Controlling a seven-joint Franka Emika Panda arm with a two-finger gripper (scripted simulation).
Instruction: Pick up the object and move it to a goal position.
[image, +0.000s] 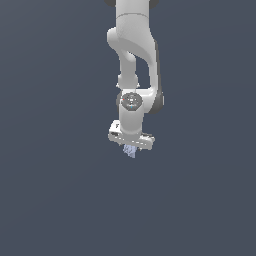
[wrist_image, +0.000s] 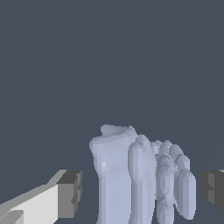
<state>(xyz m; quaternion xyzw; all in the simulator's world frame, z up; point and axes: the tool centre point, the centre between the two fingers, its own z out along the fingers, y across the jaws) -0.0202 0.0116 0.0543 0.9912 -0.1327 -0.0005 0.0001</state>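
Observation:
The object is a pale lavender-blue lump with a ridged, knobbly surface. In the wrist view it stands between my two grey fingertips, with a narrow gap on each side. My gripper is open around it, and neither pad visibly touches it. In the exterior view the white gripper points downward. The object shows as a small bluish tip just under the gripper. My fingers are hard to make out there.
A plain dark grey-blue surface fills both views. The white arm comes down from the top centre of the exterior view. No other object or goal marker shows.

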